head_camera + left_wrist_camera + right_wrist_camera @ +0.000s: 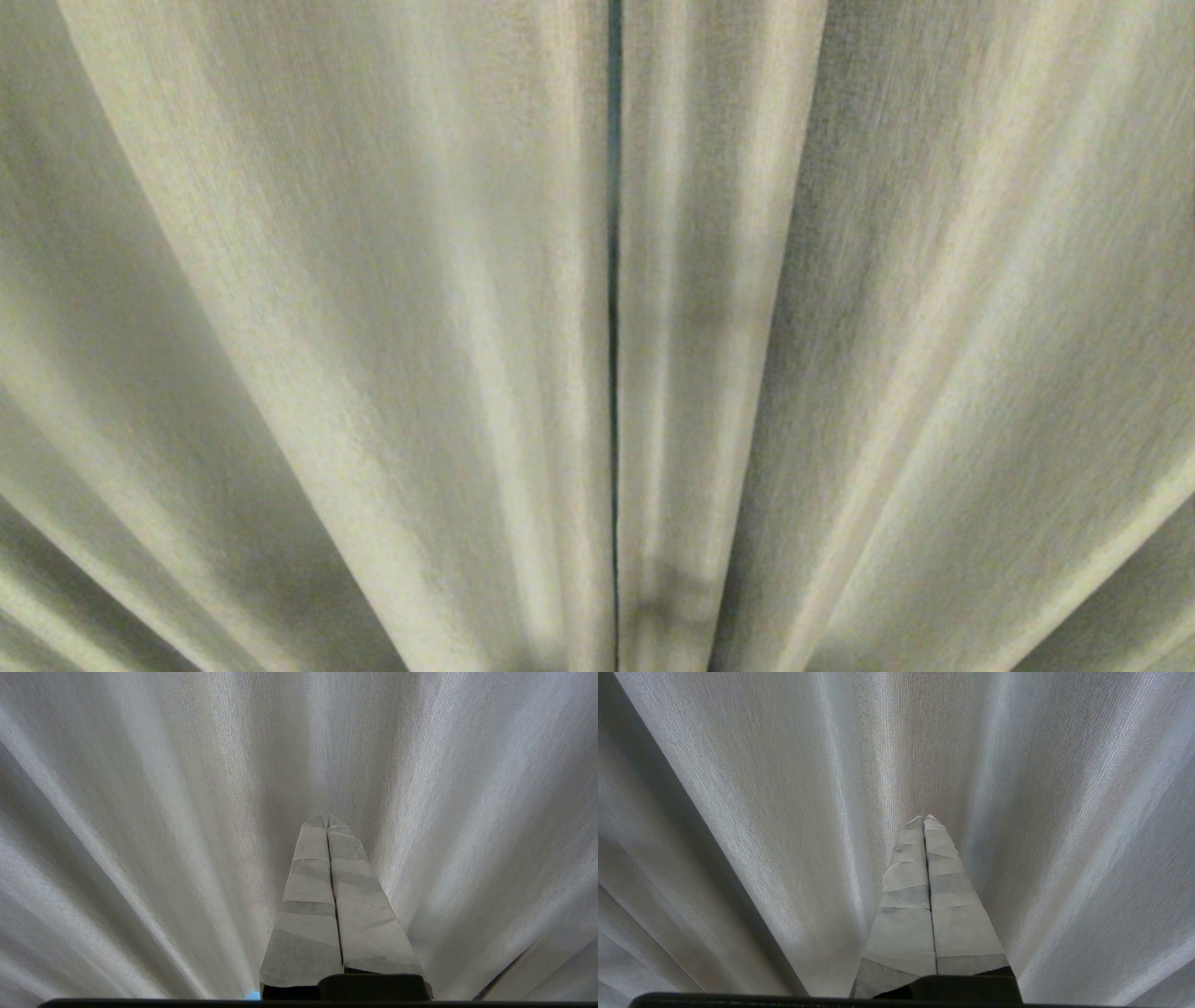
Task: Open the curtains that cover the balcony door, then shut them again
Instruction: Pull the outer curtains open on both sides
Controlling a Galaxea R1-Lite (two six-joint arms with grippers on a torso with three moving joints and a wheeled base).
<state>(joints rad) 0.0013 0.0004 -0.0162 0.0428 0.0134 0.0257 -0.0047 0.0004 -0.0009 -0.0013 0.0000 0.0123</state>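
Note:
The curtains fill the head view as beige-grey woven cloth in deep vertical folds. Their two panels meet at a thin dark slit down the middle. The balcony door is hidden behind them. Neither arm appears in the head view. In the left wrist view my left gripper is shut, its tape-wrapped fingers pressed together and pointing at the curtains, with nothing between them. My right gripper is likewise shut and empty, facing the folds of the curtains.
A dark gap shows between folds at the edge of the left wrist view. Nothing but curtain cloth surrounds both grippers.

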